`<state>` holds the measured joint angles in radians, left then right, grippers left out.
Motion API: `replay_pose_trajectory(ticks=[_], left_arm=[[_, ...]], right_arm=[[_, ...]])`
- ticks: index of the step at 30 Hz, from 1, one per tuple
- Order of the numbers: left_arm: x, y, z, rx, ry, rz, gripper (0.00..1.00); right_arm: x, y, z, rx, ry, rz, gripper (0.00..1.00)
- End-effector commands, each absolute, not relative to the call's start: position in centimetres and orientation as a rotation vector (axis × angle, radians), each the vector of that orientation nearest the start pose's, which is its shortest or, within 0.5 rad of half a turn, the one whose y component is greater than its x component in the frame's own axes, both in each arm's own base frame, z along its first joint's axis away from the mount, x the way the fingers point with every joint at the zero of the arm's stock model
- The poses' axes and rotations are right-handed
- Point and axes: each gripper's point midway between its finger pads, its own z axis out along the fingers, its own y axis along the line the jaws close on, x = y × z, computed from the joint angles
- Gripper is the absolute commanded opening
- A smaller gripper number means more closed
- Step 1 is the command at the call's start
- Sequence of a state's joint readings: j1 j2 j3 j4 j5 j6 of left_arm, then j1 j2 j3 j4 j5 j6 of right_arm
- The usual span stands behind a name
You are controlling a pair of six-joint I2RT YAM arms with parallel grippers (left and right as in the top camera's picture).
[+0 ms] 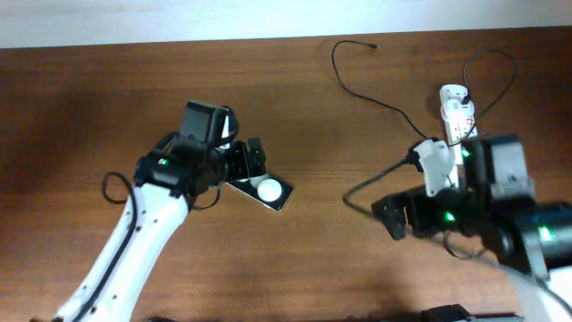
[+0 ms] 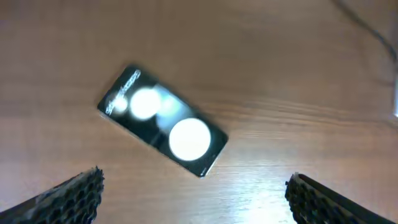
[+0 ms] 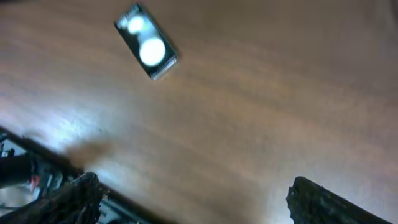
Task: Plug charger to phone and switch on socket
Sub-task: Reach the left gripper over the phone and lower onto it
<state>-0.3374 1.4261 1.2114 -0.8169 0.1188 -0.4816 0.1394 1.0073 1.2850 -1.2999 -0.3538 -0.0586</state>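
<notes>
The phone lies flat and slanted on the wooden table, glossy with two white round spots. It also shows in the left wrist view and in the right wrist view. My left gripper is open and empty, over the phone's upper left end, its fingers wide apart. My right gripper is open and empty, well right of the phone. The charger lies at the back, its plug tip near the far edge. The socket lies at the back right, behind my right arm.
A black cable loop curls by the socket. The table's far edge meets a white wall. The right wrist view shows the table's near edge and dark gear below it.
</notes>
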Motion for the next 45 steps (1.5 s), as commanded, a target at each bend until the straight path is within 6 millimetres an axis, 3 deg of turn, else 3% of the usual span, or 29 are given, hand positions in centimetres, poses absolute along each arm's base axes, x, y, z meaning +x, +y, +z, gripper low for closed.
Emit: replay_pose_trajectory(ticks=[1,4,12,15,16,21,27,30,34,38,45], left_arm=[[33.7,-14.1,13.4,-0.359,2.754,-0.377,0.99],[33.5,-15.0,10.5,-0.375,2.833,-0.327,0.99],[32.0,-13.7,7.7,-0.925,2.844,-0.226,0.99],[32.5,-16.0,5.8,-0.922,2.849,-0.242,0.99],[32.5,-16.4,5.3,-0.994,2.834,-0.244,0.99],[33.4,-17.1,3.0,-1.151,2.794,-0.257,0.99],[33.4,-18.3,1.0,-1.205,2.838,-0.302,0.99],[34.2,-18.8,1.1,-1.210,2.842,-0.308,0.99],[34.7,-19.2,0.5,-1.195,2.943,-0.191,0.99],[33.4,-18.5,-0.9,-1.231,3.000,-0.079,0.99],[34.0,-16.4,-1.0,-1.101,2.964,0.067,0.80]], right_arm=[[19.1,8.3,27.0,-0.416,2.369,0.419,0.99],[17.9,7.8,24.7,-0.397,2.326,0.394,0.99],[18.0,7.8,24.6,-0.396,2.330,0.394,0.99],[18.0,7.8,24.6,-0.396,2.330,0.394,0.99],[18.0,7.8,24.6,-0.396,2.330,0.394,0.98],[18.0,7.8,24.6,-0.396,2.330,0.394,0.99],[18.0,7.8,24.6,-0.396,2.330,0.394,0.99],[18.0,7.8,24.6,-0.396,2.330,0.394,0.99],[18.0,7.8,24.6,-0.396,2.330,0.394,0.99],[18.0,7.8,24.6,-0.396,2.330,0.394,0.99],[18.0,7.8,24.6,-0.396,2.330,0.394,0.99]])
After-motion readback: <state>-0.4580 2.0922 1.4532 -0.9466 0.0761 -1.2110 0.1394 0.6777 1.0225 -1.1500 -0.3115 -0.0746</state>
